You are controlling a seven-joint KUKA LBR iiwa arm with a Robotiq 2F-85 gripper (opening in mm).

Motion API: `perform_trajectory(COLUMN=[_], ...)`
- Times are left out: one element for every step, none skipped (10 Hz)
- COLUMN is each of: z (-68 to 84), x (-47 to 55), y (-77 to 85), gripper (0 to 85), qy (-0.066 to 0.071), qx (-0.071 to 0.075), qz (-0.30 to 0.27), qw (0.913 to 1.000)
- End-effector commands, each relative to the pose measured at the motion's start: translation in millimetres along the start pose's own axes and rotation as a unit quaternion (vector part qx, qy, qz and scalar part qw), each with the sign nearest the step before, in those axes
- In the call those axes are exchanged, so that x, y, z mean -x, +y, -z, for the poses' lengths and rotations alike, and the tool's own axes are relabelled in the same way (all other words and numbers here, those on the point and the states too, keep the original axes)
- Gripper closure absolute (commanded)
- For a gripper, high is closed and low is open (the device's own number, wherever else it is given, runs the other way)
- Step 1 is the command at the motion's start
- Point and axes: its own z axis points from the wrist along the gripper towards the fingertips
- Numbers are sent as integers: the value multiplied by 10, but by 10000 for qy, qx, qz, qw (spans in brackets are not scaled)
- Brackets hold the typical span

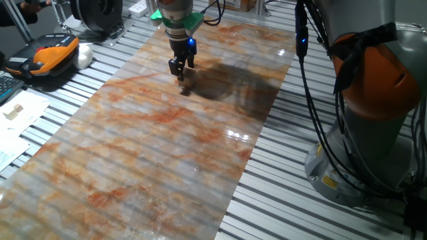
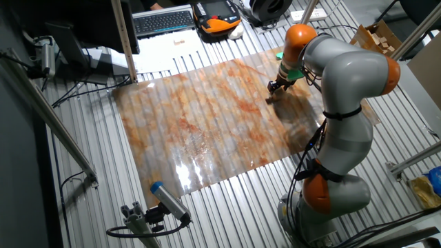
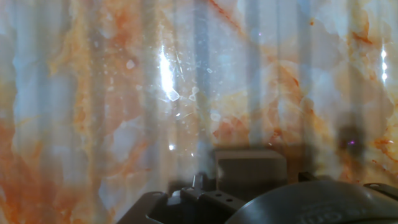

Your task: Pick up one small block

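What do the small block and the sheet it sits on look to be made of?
The small block: likely plain wood, matte tan faces without shine, though shadowed. The sheet: glossy, marble-patterned in orange and grey, probably printed plastic or laminate; it mirrors the lights and shows the slats beneath.

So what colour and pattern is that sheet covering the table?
The sheet is marbled: pale grey-white with orange-rust veins, and glossy. The fixed view nearest the arm's hand shows it best.

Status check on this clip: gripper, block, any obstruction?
Gripper low over the marbled mat, jaw state unclear. Small block right at the fingers, shadowed; grasp unconfirmed. Nothing else near it.
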Motion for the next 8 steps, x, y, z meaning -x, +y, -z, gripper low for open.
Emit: perform_trajectory(z=[-16, -30, -34, -35, -37, -42, -53, -70], x=[7, 9, 8, 8, 6, 1, -9, -27], y=[-1, -4, -6, -4, -4, -7, -14, -21], gripper=[170, 170, 170, 170, 170, 170, 170, 170], qy=[9, 16, 16, 24, 31, 39, 24, 9], qx=[-1, 0, 15, 16, 16, 8, 1, 1], qz=[40, 86, 124, 147, 155, 156, 163, 170], qw=[10000, 10000, 9999, 9999, 9999, 9999, 9999, 9999])
